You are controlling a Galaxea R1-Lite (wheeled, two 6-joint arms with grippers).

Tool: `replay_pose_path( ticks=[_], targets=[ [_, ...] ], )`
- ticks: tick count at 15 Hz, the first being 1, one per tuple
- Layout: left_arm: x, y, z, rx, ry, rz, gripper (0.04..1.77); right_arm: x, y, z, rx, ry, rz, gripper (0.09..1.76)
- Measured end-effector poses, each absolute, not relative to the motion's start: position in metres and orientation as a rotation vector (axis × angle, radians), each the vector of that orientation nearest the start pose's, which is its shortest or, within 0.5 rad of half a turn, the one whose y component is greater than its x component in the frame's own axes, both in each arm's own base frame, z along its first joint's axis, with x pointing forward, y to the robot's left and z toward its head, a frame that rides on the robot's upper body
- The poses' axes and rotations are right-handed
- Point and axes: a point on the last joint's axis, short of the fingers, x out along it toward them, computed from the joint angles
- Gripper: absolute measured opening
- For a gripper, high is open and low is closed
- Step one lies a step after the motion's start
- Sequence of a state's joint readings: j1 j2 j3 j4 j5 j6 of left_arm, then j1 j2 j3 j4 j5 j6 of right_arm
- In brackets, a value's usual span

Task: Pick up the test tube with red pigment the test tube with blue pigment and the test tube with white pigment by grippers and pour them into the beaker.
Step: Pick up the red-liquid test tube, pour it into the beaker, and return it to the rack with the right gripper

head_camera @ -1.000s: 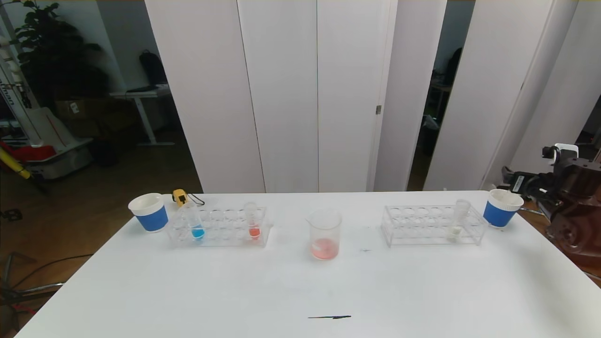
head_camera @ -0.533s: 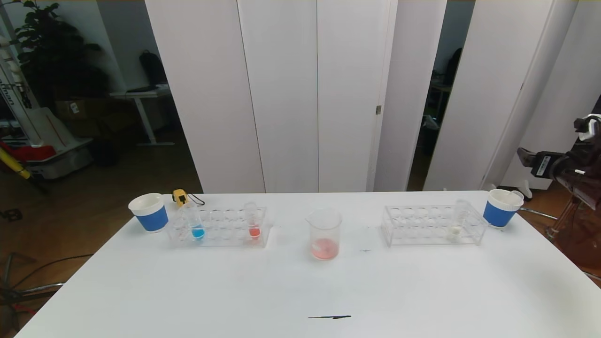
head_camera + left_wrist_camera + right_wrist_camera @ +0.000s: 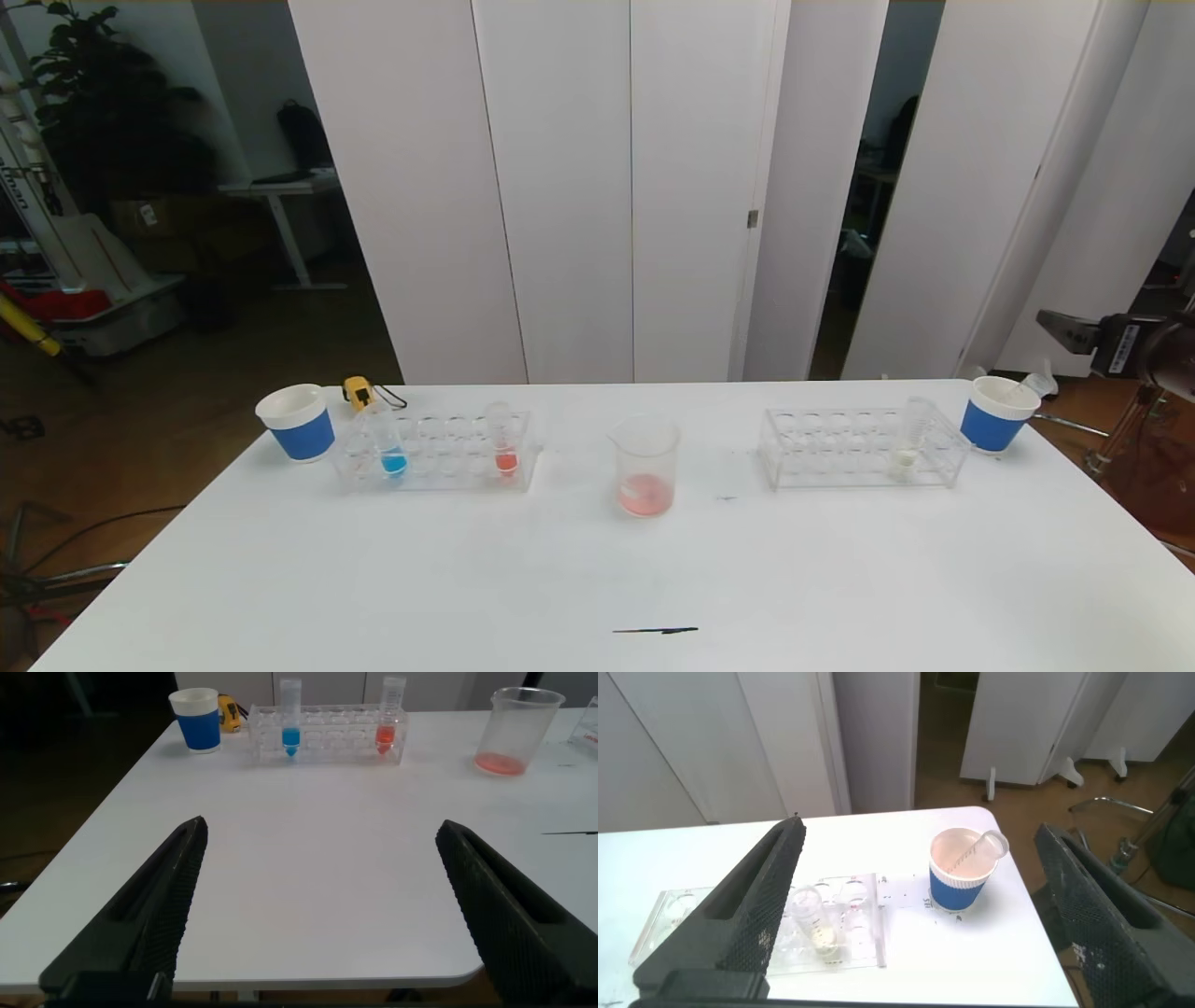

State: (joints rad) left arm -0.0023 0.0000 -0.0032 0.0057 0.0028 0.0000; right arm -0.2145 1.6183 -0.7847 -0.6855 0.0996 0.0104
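Already red sits in the beaker (image 3: 645, 464); right gripper (image 3: 920, 891), fingers wide and empty, must drop onto the white tube (image 3: 911, 437)

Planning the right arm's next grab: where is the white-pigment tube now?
The test tube with white pigment stands upright in the right-hand rack, near its end beside the right paper cup, right of the beaker.

Head camera looks down across the table (image 3: 597, 579); wrist cameras face it lower, seemingly from opposite ends.
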Motion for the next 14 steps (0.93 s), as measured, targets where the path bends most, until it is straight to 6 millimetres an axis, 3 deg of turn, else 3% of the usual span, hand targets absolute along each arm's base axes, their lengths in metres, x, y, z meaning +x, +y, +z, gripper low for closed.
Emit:
replay_pose_path(
  ticks=[4,9,14],
  targets=[
    [-0.023,0.000,0.076,0.000,0.003,0.000,1.75,0.222,-0.029,0.209,0.027,0.130,-0.030,1.75],
    [-0.023,0.000,0.076,0.000,0.003,0.000,1.75,0.134,-0.013,0.205,0.017,0.035,-0.001,1.75],
    [-0.023,0.000,0.076,0.000,0.003,0.000,1.75,0.054,-0.003,0.173,0.017,0.006,0.006,1.75]
  ],
)
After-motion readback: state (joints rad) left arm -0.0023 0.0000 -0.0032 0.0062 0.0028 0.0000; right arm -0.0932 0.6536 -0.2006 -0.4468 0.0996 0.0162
